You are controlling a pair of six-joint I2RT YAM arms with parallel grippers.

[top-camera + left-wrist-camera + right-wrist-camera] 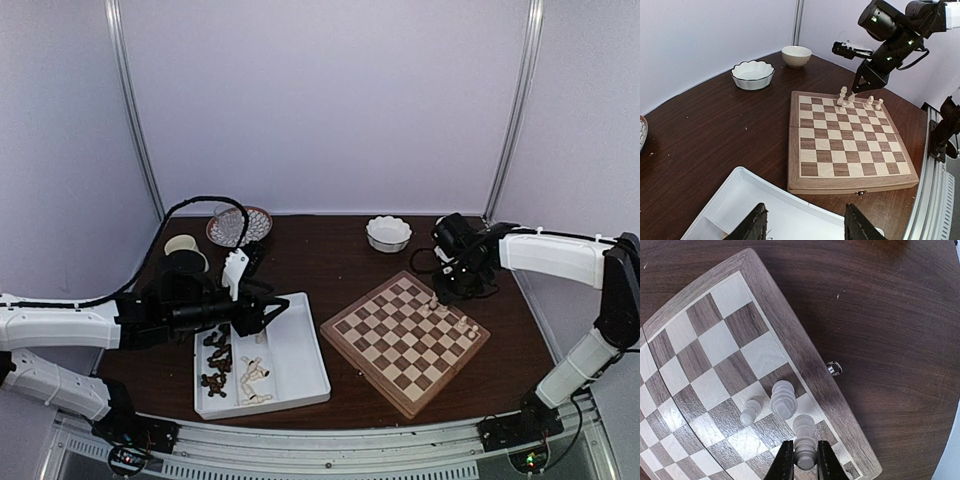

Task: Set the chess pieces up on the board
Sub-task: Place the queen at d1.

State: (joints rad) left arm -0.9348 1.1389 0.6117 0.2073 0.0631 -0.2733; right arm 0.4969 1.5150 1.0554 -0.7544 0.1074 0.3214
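The chessboard (405,340) lies right of centre and also shows in the left wrist view (850,145). My right gripper (805,460) is over the board's far right edge, shut on a cream chess piece (805,454). Four more cream pieces (783,399) stand on the edge rows, two close beside it and two farther along. My left gripper (807,227) is open and empty, hovering over the white tray (300,350). The tray's left compartment holds dark pieces (215,360), and cream pieces (255,380) lie next to them. In the top view the right gripper (437,297) is at the middle of the board's back right edge.
A white scalloped bowl (388,233) stands behind the board, with a second smaller bowl (796,56) seen in the left wrist view. A patterned plate with a glass dish (238,226) and a cup (185,250) stand at the back left, near the left arm.
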